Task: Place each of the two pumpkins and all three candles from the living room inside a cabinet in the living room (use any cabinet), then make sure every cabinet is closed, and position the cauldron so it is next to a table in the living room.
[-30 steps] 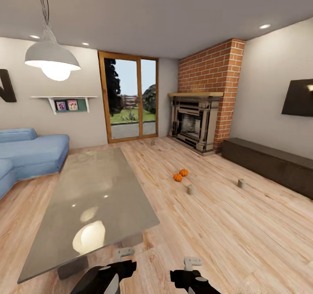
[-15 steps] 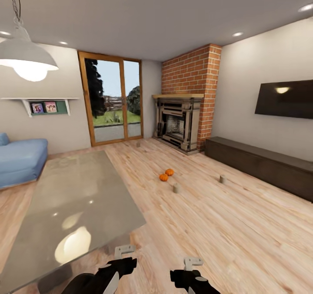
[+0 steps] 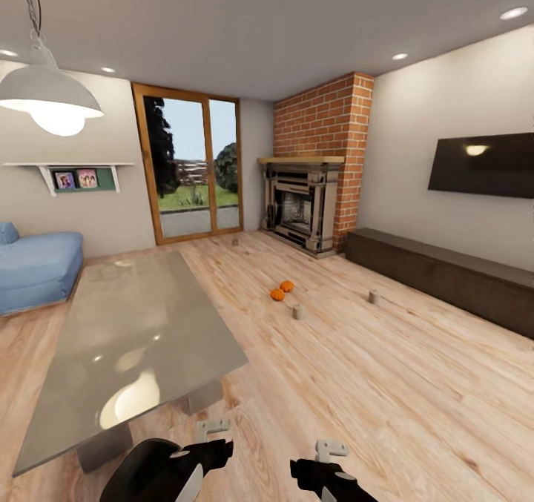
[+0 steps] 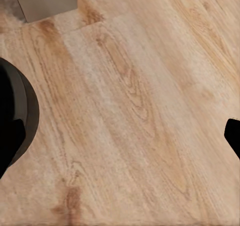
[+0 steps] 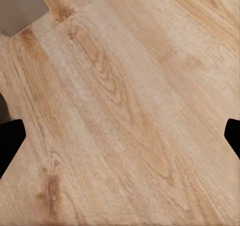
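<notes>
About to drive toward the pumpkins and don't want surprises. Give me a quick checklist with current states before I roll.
1. Both pumpkins located, side by side on the floor: ok.
2. Three candles spotted: two short grey ones near the pumpkins, a third by the glass door: ok.
3. Floor path to the pumpkins free, the glass table staying off to the left: ok.
4. Cabinet fronts look flush and shut: ok.
5. Left gripper and right gripper empty, fingers spread over bare floor: ok.
6. Cauldron located: ok.
</notes>
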